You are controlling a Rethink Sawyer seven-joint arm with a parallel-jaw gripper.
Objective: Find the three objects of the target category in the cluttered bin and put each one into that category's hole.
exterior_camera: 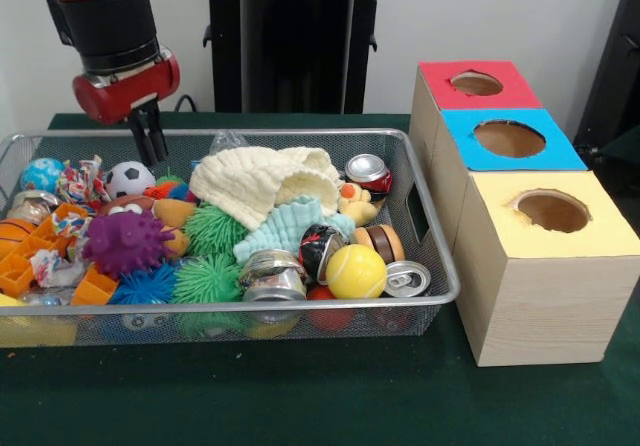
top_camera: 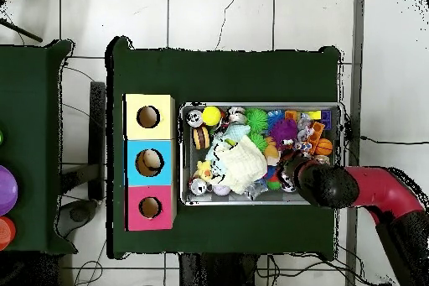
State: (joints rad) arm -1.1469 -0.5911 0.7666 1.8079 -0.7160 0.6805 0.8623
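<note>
Wire bin (exterior_camera: 425, 206) of toys, gripper (exterior_camera: 152, 144) above, jaws nearly closed, empty

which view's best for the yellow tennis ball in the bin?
Front view. The yellow tennis ball sits unobstructed near the front rim of the wire bin, between crushed cans, with its seam visible. The overhead view shows it only as a small yellow dot at the bin's edge, without surface detail.
</note>
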